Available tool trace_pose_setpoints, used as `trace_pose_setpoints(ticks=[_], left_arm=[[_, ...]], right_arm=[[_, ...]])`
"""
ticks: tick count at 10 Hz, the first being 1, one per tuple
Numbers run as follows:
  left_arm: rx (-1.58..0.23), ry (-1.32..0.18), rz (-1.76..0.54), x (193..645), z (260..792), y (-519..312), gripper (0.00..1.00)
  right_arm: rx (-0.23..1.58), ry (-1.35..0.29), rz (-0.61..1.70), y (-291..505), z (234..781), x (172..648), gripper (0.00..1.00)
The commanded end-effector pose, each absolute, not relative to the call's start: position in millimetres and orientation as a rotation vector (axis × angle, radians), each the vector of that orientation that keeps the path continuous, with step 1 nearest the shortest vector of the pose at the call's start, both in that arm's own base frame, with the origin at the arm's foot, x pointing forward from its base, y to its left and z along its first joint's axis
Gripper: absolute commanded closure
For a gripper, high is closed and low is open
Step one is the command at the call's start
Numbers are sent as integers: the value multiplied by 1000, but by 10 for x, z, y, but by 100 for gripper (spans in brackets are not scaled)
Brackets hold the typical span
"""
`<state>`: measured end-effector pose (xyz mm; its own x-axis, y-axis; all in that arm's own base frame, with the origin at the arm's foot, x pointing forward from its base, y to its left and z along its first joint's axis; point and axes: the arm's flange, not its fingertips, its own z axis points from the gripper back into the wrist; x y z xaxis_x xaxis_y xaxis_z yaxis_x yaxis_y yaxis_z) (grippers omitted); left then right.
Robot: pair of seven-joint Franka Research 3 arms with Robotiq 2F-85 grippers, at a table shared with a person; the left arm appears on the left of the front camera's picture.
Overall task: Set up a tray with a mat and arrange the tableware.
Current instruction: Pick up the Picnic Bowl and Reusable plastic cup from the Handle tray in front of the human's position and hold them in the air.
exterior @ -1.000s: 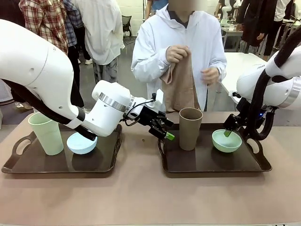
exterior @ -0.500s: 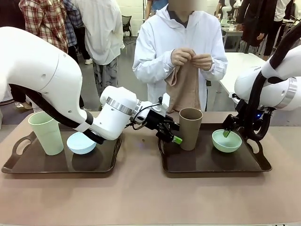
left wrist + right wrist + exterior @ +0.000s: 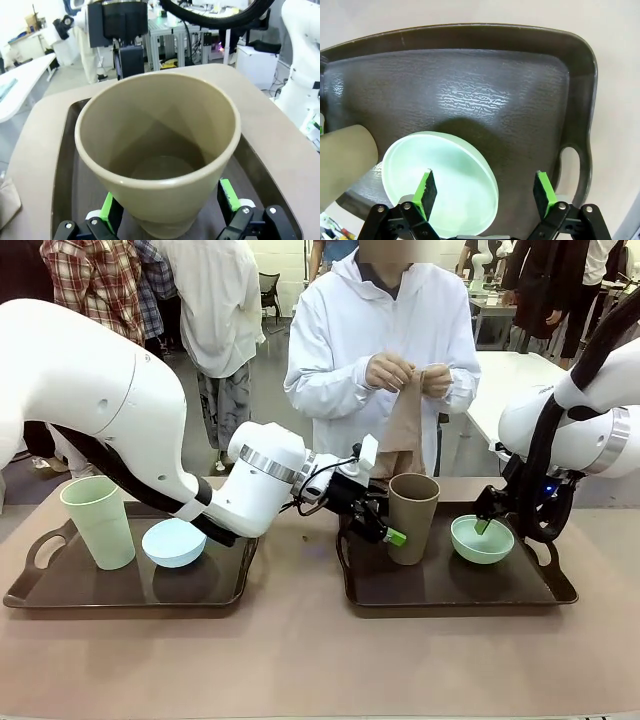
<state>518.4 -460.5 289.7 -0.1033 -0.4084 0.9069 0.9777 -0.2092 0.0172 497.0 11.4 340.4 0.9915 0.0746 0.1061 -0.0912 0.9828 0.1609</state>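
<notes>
A wide tabletop (image 3: pixel 300 660) is seen, and every place here is told from the brown tumbler (image 3: pixel 412 517) that is stood on it. A dark tray (image 3: pixel 450 592) is laid under the brown tumbler, and a second tray (image 3: pixel 60 592) is laid well off to the robot's left of the brown tumbler. No mat is seen inside either one; their floors are bare. A brown cloth, taken to be the mat (image 3: pixel 405 425), is held up by a person (image 3: pixel 380 330) behind and above the brown tumbler, well apart from it. The pale green tumbler (image 3: pixel 98 522) is stood upright in the second tray, farthest from the brown tumbler, and the light blue bowl (image 3: pixel 173 543) is set just beside it, on the side nearer the brown tumbler. The mint green bowl (image 3: pixel 481 539) is set just to the robot's right of the brown tumbler, in the same dark tray. The left pincer (image 3: pixel 167 202) is spread wide, with one green pad at each side of the brown tumbler's lower part; a firm hold is not shown. The right pincer (image 3: pixel 484 187) is spread wide too, with one finger over the mint green bowl and the other outside its rim; nothing is held. The job is judged to be near its start. The mat has yet to be laid in a tray, and the four pieces have yet to be arranged on it. It is thought that the brown tumbler and the mint green bowl must first be lifted out, so that room is made for the mat.
</notes>
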Motion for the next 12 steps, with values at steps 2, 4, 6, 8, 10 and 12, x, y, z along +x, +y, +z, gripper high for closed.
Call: trace_pose_setpoints(ticks=[2, 4, 6, 8, 10, 12], left_arm=[[-1033, -882, -1579, 5143, 2812, -4794, 0], [-1036, -888, -1577, 5137, 2798, -4845, 0], [-1035, -907, -1565, 5150, 2817, -4871, 60], [-1028, -908, -1562, 5176, 2828, -4819, 100], [-1024, -905, -1551, 5197, 2811, -4759, 100], [-1024, -909, -1553, 5214, 2803, -4752, 100]], right_arm=[[154, -84, 65, 119, 3429, 5028, 0], [157, -77, 67, 123, 3419, 5028, 0], [157, -51, 96, 114, 3416, 5003, 58], [140, -50, 100, 109, 3442, 4983, 100], [125, -56, 85, 83, 3465, 4963, 100], [123, -65, 80, 74, 3460, 4966, 100]])
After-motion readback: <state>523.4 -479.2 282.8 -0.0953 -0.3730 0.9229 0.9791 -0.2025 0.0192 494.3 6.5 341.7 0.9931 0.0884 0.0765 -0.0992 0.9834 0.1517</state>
